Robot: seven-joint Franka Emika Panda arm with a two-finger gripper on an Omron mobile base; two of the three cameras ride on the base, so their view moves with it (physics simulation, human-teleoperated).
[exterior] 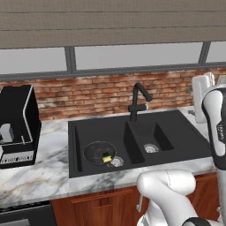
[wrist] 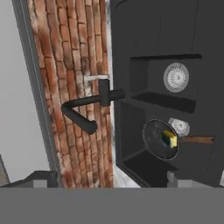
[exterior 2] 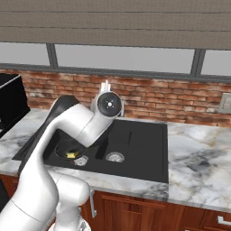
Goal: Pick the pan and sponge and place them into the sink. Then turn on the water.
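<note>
From the left base view, my arm [exterior: 216, 128] climbs up the right edge, past the right end of the sink [exterior: 176, 132], with the white elbow bulging in front of the sink's near rim. The pan [exterior: 98, 152] sits on the floor of the left basin with the sponge [exterior: 107, 157] lying in it, right next to that basin's drain. The faucet [exterior: 137, 102] stands behind the divider and I see nothing running from it. A black box appliance [exterior: 17, 126] sits well left of the sink on the marble worktop [exterior: 39, 172]; there's a pale slotted drip tray low on its front.

Right base view: the arm folds over the sink's left basin, wrist [exterior 2: 109, 104] raised above the back rim. Bare worktop right of the sink, a wall outlet [exterior 2: 224, 103] past that.

Hand view, rolled sideways: looking down on the faucet and both basins, pan and sponge in one. Gripper [wrist: 113, 178] fingers sit wide apart, holding nothing.
</note>
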